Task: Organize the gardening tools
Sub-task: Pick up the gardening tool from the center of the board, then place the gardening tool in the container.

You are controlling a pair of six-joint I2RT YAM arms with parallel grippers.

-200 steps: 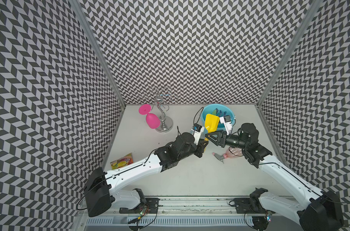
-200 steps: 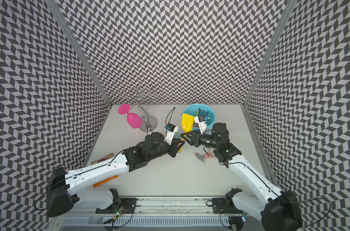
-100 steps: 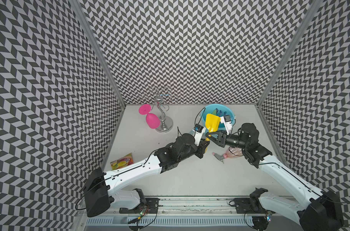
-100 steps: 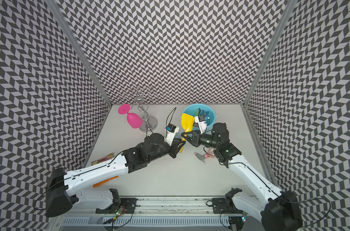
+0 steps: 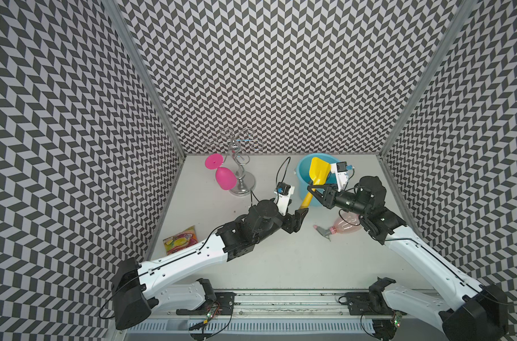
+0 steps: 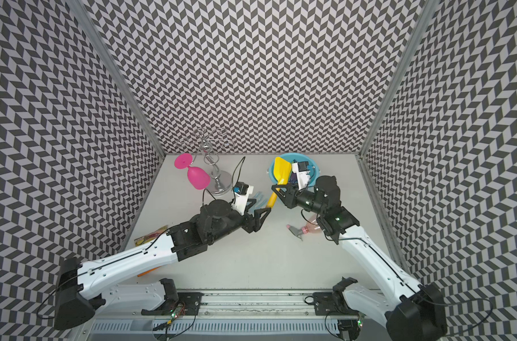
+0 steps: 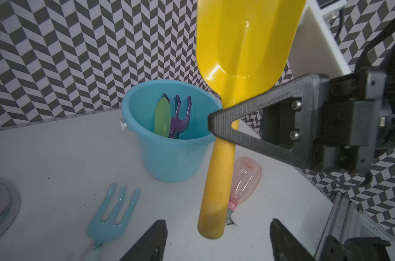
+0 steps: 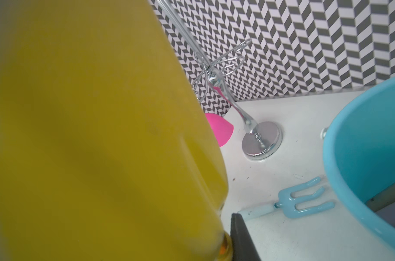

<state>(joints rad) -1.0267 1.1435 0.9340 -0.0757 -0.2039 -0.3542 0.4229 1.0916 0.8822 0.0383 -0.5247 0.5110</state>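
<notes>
Well, the right gripper point(image 5: 311, 192) was clenched on the yellow scoop point(image 7: 244, 45), one jaw pressed across the neck where the blade narrows into the handle. The scoop stood nearly upright, blade up and handle hanging down in the air above the table point(image 7: 56, 158).

Over on the other side, the left gripper point(image 7: 217, 227) was released, its jaws standing wide to either side of the handle's lower end, with a clear gap on both sides in the left wrist view.

Just behind the scoop sat the blue bucket point(image 7: 169, 162), with the green trowel point(image 7: 162, 117) and the purple rake point(image 7: 179, 119) standing in it, heads up. The pale blue fork point(image 7: 112, 214) lay flat on the table beside the bucket. The pink spray bottle point(image 7: 245, 178) lay on its side near the right arm.

Far back, the pink wine glass point(image 5: 224, 177) hung upside down at the silver rack point(image 5: 242, 183), and the orange candy packet point(image 5: 180, 243) lay by the left arm.
</notes>
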